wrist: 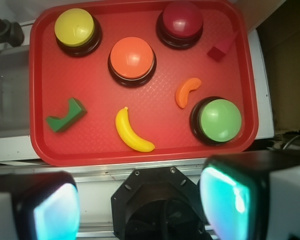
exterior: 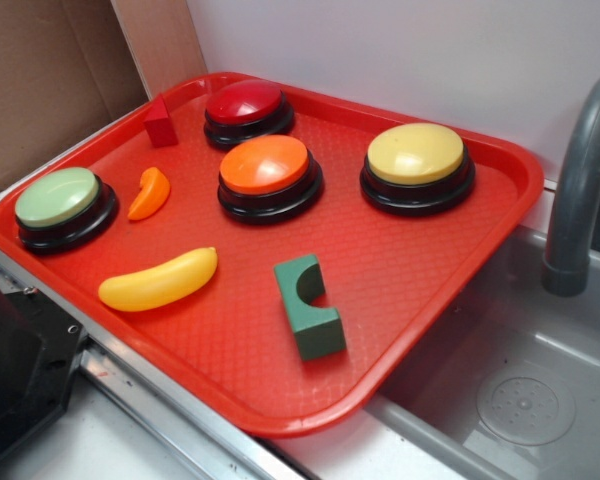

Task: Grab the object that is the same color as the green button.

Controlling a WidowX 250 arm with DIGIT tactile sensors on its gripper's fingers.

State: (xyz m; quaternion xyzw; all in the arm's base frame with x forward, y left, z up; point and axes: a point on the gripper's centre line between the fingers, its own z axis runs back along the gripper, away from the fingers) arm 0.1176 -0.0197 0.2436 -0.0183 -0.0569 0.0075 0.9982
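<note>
Progress: nothing grabbed yet. The green block [exterior: 310,305] lies untouched on the red tray [exterior: 420,300], toward its near edge on the sink side, notch facing the tray's far corner by the sink. The yellow banana [exterior: 160,279] lies beside it, apart.

The green button [exterior: 58,197] sits at the opposite end of the near edge, well apart from the block, with an orange curved piece [exterior: 150,192] just beside it. Orange button [exterior: 265,165], red button [exterior: 244,101] and yellow button [exterior: 416,153] stand further back; a small red block [exterior: 161,124] is near the red button.

The end effector [wrist: 140,205] is released: in the wrist view its 2 fingers [wrist: 55,207] stand wide apart with nothing between them, high above the tray's edge. It does not show in the exterior view.

Left to do, by my judgement: travel over the block, descend, close, lift.

Writing: no brand, label or text readable anywhere.
</note>
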